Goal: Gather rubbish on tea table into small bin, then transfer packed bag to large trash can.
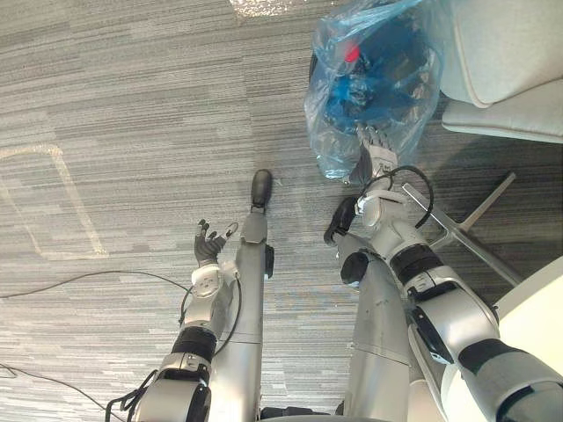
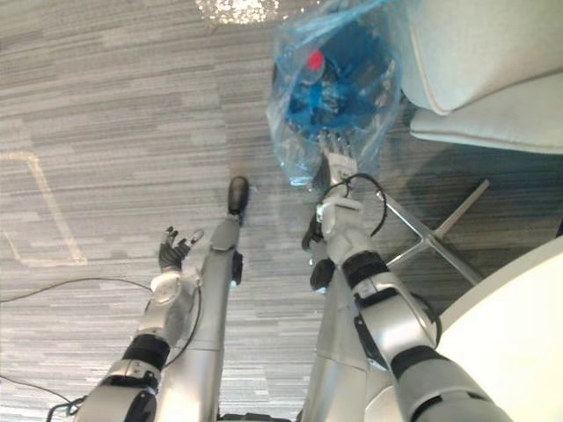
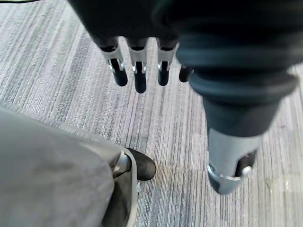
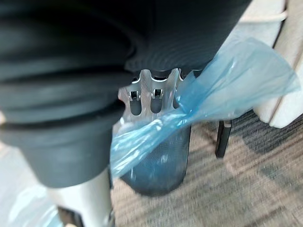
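A blue plastic bag (image 1: 369,79) bulges up out of a dark mesh small bin (image 4: 161,165) on the carpet, with rubbish and a red cap (image 1: 352,53) showing through the film. My right hand (image 1: 378,158) reaches to the bag's near side, its fingers (image 4: 156,101) straight and laid against the blue film, which drapes across their tips. Low at my left side, well away from the bag, hangs my left hand (image 1: 207,248), open, with its fingers (image 3: 139,71) relaxed over bare carpet.
A pale upholstered seat (image 1: 501,61) stands just to the right of the bag, and its metal legs (image 1: 457,229) angle across the floor on the right. A white table edge (image 1: 537,316) shows at the lower right. Pale tape lines (image 1: 53,202) mark the grey carpet on the left.
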Robot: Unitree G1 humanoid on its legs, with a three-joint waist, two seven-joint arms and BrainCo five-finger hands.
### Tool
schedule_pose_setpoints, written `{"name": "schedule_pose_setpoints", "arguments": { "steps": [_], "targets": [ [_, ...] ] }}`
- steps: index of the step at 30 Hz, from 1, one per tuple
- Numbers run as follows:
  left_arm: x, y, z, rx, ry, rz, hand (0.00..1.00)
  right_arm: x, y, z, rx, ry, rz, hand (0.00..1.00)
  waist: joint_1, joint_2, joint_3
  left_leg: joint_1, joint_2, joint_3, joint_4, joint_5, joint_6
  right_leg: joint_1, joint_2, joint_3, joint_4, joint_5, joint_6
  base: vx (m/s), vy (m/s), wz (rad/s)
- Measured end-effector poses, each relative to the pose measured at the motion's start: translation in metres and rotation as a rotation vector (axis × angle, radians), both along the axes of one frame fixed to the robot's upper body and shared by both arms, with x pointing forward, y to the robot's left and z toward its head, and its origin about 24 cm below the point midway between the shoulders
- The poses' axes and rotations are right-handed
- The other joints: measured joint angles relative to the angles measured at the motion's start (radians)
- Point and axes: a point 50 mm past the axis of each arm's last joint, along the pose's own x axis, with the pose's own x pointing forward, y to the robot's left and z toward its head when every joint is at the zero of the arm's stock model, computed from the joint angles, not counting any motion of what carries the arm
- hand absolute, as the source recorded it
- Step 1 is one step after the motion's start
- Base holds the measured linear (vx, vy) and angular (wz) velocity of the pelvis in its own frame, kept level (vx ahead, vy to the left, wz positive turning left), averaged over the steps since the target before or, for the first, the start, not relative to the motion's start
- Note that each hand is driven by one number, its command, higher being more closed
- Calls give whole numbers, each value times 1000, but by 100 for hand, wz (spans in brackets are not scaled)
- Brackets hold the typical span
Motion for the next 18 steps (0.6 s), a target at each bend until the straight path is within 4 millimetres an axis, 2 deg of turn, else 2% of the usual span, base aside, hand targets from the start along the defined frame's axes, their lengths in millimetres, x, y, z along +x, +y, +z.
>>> {"name": "schedule_pose_setpoints", "arguments": {
  "steps": [3, 10, 18],
  "targets": [
    [0, -1, 0, -2, -4, -1, 0, 2, 5, 6, -15, -3, 15, 100, 2, 0, 0, -3, -2, 1, 7, 1, -1, -7, -3, 1, 11, -3, -4, -16, -9, 2],
    [1, 0, 1, -7, -5, 5, 0, 1, 8, 5, -20, 0, 31, 100, 4, 0, 0, -5, 6, 2, 29, 1, -3, -3, 5, 4, 14, -1, -6, -25, -6, -4],
    [1, 2, 0, -8, 7, 10, 0, -5, 14, 7, 53, -34, 73, 100, 8, 0, 0, 11, 21, 12, 59, -8, 4, 20, 20, 13, 12, 7, -10, -58, 1, -10]
  ]
}}
